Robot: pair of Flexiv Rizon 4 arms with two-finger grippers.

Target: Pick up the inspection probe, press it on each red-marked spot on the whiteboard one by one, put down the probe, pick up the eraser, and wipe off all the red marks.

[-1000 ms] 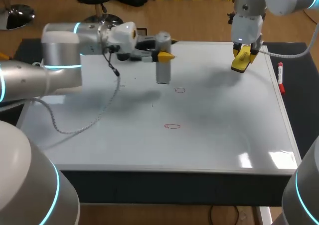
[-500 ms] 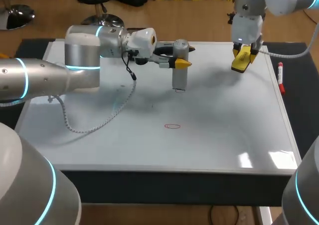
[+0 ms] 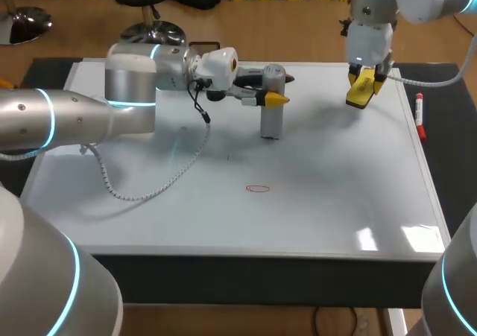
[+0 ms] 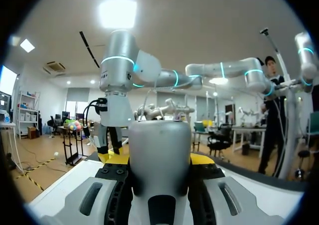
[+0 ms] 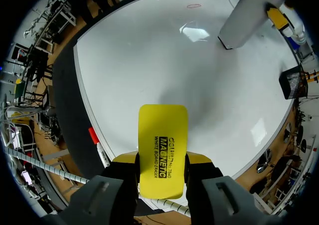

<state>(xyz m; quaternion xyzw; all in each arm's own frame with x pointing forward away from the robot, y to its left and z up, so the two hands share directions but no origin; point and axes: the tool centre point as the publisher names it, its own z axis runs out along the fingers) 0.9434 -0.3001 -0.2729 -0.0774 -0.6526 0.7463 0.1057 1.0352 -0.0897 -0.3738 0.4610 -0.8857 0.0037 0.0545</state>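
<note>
My left gripper (image 3: 273, 97) is shut on the grey cylindrical probe (image 3: 271, 105), held upright with its foot on the whiteboard (image 3: 343, 194) just where the farther red mark was; that mark is hidden under it. In the left wrist view the probe (image 4: 159, 155) fills the gap between the yellow tips. A second red oval mark (image 3: 258, 188) lies nearer the front. My right gripper (image 3: 364, 84) hangs above the board's far right, shut on the yellow eraser (image 3: 359, 90). Seen from the right wrist, the eraser (image 5: 163, 152) sticks out ahead of the fingers, with the probe (image 5: 245, 19) beyond.
A red marker (image 3: 419, 117) lies along the board's right edge, to the right of the right gripper. A grey cable (image 3: 156, 183) from my left wrist trails over the board's left half.
My left arm has carried the probe to the right and set it down over the farther red mark. The right arm and the eraser have stayed still.
</note>
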